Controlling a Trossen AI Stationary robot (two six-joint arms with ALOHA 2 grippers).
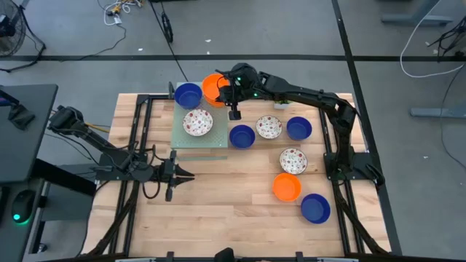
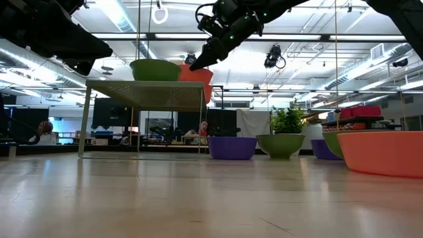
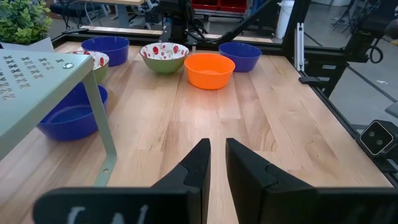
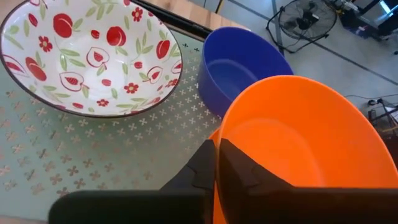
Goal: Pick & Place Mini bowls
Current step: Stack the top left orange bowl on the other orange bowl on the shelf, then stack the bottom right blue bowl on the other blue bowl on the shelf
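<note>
A pale green perforated shelf (image 1: 191, 140) stands on the table. On it sit a blue bowl (image 1: 188, 94) and a white red-patterned bowl (image 1: 197, 121). My right gripper (image 1: 224, 91) is over the shelf's far right corner, shut on an orange bowl (image 1: 212, 88). Several more bowls rest on the wood to the right: blue (image 1: 242, 136), patterned (image 1: 269, 127), blue (image 1: 298, 129), patterned (image 1: 293, 161), orange (image 1: 287, 187) and blue (image 1: 315, 208). My left gripper (image 1: 182, 175) waits near the shelf's near edge, its fingers (image 3: 198, 165) a narrow gap apart. My right gripper pinches the orange bowl's rim (image 4: 219, 132) on the side toward the table's right, one finger (image 4: 249, 171) inside the bowl and one outside. The fingers slant down from the right. The bowl (image 2: 196, 74) is tilted at the shelf's corner; whether its underside touches the shelf, I cannot tell.
The shelf's thin legs (image 3: 102, 118) stand on the wood, with a blue bowl (image 3: 68, 115) just right of the shelf. A small green plant (image 3: 25, 18) stands to the right of the shelf. Black frame rails (image 1: 138, 138) run along both table sides. Bare wood (image 1: 218, 211) lies toward the near edge.
</note>
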